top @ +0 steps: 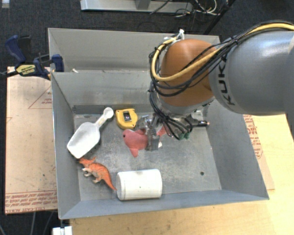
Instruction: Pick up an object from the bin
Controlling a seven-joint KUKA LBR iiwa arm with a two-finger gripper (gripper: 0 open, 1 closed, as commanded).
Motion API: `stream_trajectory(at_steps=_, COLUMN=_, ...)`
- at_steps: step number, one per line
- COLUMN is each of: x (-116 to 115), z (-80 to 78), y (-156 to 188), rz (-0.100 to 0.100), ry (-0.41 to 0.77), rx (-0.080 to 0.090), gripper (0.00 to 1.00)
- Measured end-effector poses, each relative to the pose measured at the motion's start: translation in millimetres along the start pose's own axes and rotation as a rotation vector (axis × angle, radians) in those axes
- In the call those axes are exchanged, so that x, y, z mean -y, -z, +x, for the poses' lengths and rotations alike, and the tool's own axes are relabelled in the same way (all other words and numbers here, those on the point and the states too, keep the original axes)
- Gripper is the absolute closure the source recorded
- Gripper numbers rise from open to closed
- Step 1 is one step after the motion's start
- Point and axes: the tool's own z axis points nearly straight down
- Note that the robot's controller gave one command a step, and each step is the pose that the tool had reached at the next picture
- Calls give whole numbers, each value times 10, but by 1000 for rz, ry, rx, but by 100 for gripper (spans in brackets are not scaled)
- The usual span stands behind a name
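Observation:
My gripper (152,140) hangs low in the middle of the bin, under the orange dome of the wrist. It is at the right edge of a pink, soft-looking thing (134,141) lying on the bin floor, and seems to touch it. A yellow tape measure (126,118) lies just behind and to the left of the pink thing. Whether the pink thing is gripped is hidden by the gripper's own body.
A white scoop (86,137) lies at the left, its handle pointing toward the tape measure. An orange toy dinosaur (98,172) and a white cylinder (139,184) lie near the front wall. The arm covers the bin's back right.

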Motion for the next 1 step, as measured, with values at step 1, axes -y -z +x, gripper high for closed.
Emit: stream_trajectory(at_steps=1, x=33, z=-46, y=425, rz=-1, ry=-104, rx=4, gripper=100)
